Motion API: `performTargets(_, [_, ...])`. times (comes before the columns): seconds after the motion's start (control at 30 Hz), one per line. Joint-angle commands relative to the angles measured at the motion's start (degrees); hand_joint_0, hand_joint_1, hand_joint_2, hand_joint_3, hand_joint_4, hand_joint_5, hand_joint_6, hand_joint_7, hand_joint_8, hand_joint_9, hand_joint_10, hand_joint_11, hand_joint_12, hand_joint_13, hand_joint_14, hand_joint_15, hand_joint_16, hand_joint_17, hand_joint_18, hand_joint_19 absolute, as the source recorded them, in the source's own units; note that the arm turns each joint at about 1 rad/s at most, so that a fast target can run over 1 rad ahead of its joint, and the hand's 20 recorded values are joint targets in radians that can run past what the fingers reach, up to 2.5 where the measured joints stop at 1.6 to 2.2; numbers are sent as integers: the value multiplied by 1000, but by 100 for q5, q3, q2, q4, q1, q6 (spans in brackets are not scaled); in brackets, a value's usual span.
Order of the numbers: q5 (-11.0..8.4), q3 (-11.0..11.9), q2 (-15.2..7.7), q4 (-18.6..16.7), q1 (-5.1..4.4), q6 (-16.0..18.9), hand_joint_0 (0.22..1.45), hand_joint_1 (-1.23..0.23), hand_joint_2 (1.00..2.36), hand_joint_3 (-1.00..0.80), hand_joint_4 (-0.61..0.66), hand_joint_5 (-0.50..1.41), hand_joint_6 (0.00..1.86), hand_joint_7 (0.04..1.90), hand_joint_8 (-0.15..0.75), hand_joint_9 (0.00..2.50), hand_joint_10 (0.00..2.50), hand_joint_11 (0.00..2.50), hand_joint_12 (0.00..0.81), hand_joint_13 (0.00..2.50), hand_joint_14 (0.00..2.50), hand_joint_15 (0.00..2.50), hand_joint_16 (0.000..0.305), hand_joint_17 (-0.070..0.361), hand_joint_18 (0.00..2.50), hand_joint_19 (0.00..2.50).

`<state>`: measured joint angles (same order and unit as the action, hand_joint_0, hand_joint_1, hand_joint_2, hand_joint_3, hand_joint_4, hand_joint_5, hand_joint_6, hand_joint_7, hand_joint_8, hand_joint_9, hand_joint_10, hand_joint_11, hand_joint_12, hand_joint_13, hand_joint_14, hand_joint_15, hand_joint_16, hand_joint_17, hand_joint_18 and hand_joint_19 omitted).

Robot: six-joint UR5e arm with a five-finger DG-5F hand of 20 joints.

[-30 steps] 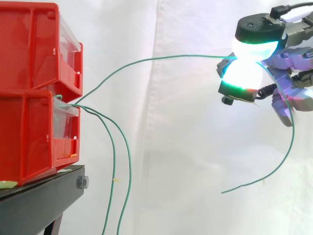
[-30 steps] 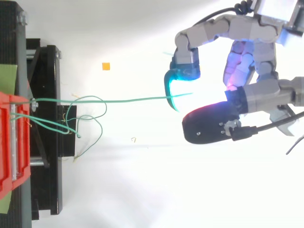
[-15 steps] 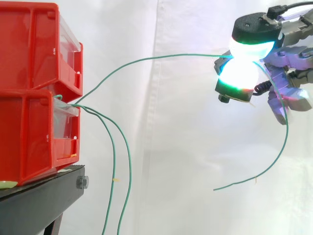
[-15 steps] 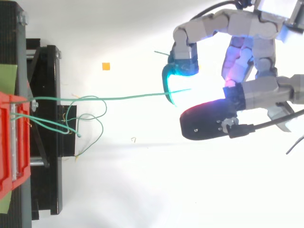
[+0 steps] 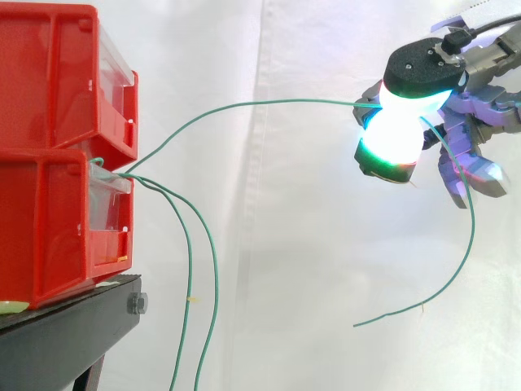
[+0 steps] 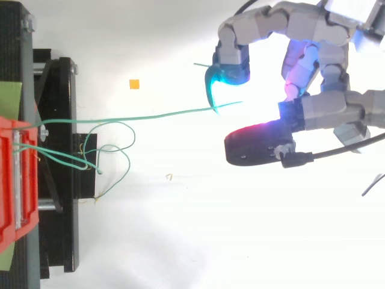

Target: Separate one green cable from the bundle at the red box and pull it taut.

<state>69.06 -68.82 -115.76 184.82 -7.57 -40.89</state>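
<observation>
Now robot hand [image 5: 423, 72] pinches green cable [image 5: 285, 101] btwn glowing pads [image 5: 395, 134], high at right.

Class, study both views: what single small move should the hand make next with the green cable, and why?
Probably draw the hand farther from the red bin, with the fingers pinched. The green cable they hold bows upward in the side view, so it looks slack, while two other cables hang down at the bin.
</observation>
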Motion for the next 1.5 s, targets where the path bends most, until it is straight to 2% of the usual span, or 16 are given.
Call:
performTargets(0.0, [3,0,0,-25,1,-279,721,-654,1017,-232,13,152,501,1339,202,2069,21,609,369,1444,19,564,53,118,1085,533])
performTargets(0.17, [20,0,0,-96,1,-605,721,-653,1017,-233,13,152,501,1341,197,2064,25,623,370,1445,18,565,52,118,1085,529])
performTargets(0.23, [29,0,0,-122,-7,-842,720,-654,1017,-229,13,152,501,1341,199,2067,21,606,369,1446,18,563,53,118,1085,532])
performTargets(0.27, [38,-9,0,-166,1,-1088,720,-653,1017,-233,11,152,501,1341,201,2065,21,607,370,1446,19,567,52,118,1085,533])
performTargets(0.33, [38,-9,0,-201,1,-1255,719,-654,1017,-228,14,151,501,1346,204,2066,23,606,369,1448,18,563,53,119,1084,529])
performTargets(0.37, [47,0,0,-254,1,-1492,720,-653,1017,-232,12,152,501,1340,204,2063,24,620,365,1447,20,568,53,119,1085,530])
performTargets(0.47, [55,0,0,-306,1,-1677,719,-653,1017,-231,12,152,501,1341,204,2065,24,612,370,1444,19,567,52,118,1082,533])
performTargets(0.6, [152,0,0,-315,1,-1949,719,-652,1017,-232,12,152,501,1341,202,2062,21,615,370,1449,19,568,52,117,1082,531])
performTargets(0.7, [266,-9,0,-324,1,-2345,719,-652,1017,-232,13,151,501,1346,204,2069,21,607,371,1449,20,569,52,117,1081,533])
performTargets(0.77, [284,0,0,-324,1,-2468,719,-652,1017,-232,12,152,501,1340,202,2066,21,617,370,1449,18,569,52,118,1080,531])
performTargets(0.97, [319,0,0,-403,19,-2582,720,-653,1017,-233,14,151,501,1342,200,2068,21,615,371,1448,19,567,52,117,1079,531])
performTargets(1.13, [504,0,0,-403,37,-2749,721,-651,1016,-236,13,152,501,1340,194,2070,23,611,369,1448,20,564,52,117,1077,532])
performTargets(1.2, [521,0,0,-403,45,-2758,720,-652,1017,-231,14,151,501,1343,196,2068,23,617,371,1448,19,565,52,118,1076,532])
performTargets(1.33, [486,0,0,-394,45,-2652,721,-649,1016,-241,13,151,501,1344,195,2069,23,610,365,1447,18,568,52,118,1074,534])
performTargets(1.47, [477,0,0,-394,54,-2274,718,-647,1015,-262,20,151,501,1342,188,2069,23,607,368,1447,20,569,52,117,1074,533])
